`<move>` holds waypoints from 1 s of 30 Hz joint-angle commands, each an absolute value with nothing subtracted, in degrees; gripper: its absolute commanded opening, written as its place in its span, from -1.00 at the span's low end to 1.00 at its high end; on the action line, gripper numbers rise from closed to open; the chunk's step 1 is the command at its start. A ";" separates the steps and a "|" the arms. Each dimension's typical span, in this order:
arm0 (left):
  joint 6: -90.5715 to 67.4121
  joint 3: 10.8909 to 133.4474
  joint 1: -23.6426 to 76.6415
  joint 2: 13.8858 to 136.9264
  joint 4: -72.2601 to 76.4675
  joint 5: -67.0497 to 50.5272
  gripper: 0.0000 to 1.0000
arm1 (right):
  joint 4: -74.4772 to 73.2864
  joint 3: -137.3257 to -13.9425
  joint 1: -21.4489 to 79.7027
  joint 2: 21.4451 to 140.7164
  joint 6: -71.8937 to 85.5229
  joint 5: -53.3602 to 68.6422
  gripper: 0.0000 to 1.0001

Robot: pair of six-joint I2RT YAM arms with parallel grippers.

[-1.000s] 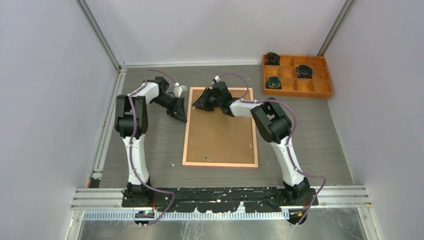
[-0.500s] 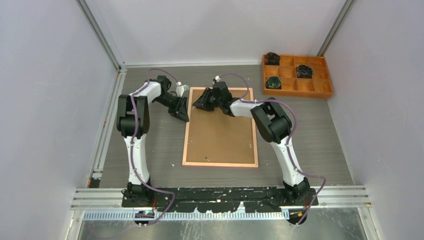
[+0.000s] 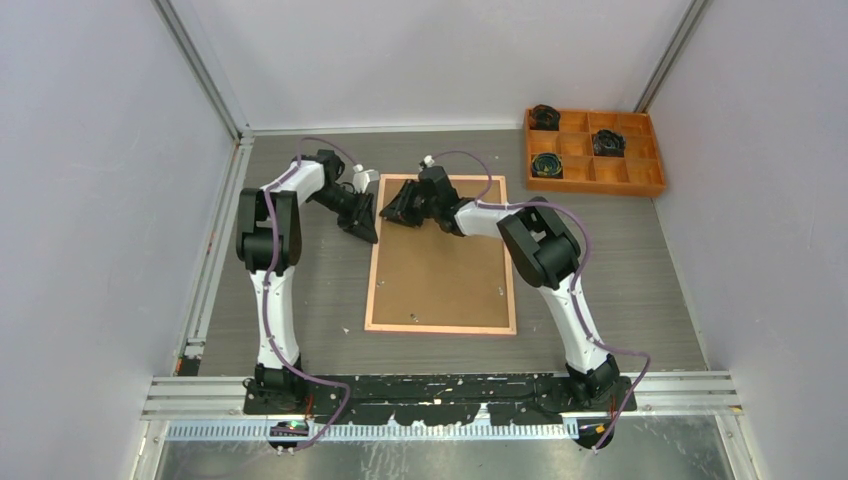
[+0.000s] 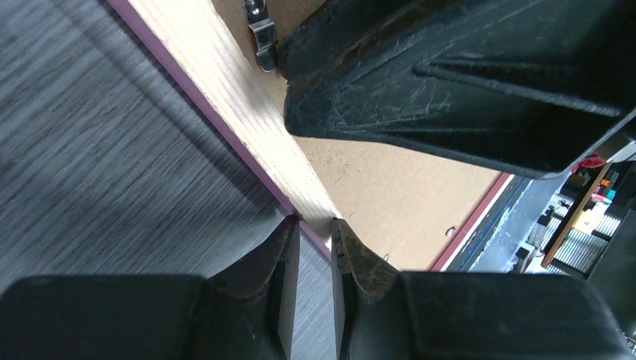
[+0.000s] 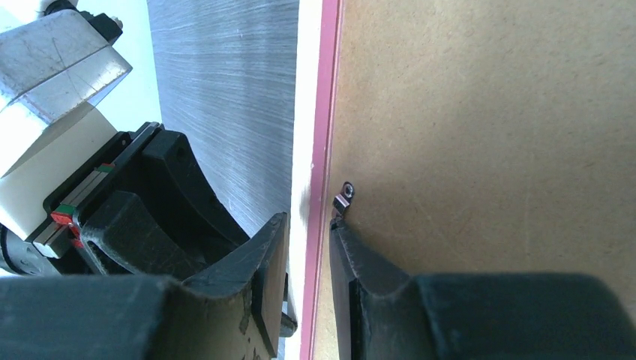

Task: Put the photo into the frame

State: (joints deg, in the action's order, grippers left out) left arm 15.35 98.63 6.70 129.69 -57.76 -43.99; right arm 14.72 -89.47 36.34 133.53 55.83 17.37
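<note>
The frame [image 3: 440, 327] is laid back-up at the centre of the surface [image 3: 320, 280], filled by a brown board [image 3: 440, 270]. The photo cannot be made out in any view. The left pincer [image 3: 365, 232] is set at the frame's 10 o'clock edge and the right pincer [image 3: 388, 212] near its 11 o'clock corner. Each is narrowed to a slit with the pink rim seen in the gap. Whether either grips the rim cannot be told. A tray [image 3: 597, 185] is seen at 2 o'clock, its contents too small to identify.
</note>
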 commanded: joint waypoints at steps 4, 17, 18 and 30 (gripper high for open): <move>16.65 99.09 7.43 131.51 -54.76 -38.50 -0.58 | 13.36 -90.23 36.98 133.50 54.69 12.61 -0.37; 17.26 98.46 7.64 131.16 -54.60 -38.02 -0.59 | 12.57 -91.86 36.95 134.88 52.95 8.46 -0.40; 17.32 98.44 7.65 131.11 -54.58 -37.91 -0.59 | 12.69 -92.12 36.90 135.11 53.06 8.44 -0.41; 17.86 98.52 7.73 131.26 -54.89 -37.69 -0.60 | 17.65 -89.40 36.68 132.61 53.81 10.94 -0.40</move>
State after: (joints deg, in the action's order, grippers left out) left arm 15.38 98.63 6.79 129.69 -57.82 -43.77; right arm 15.11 -92.27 37.12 135.06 54.28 11.64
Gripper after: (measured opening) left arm 0.210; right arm 0.296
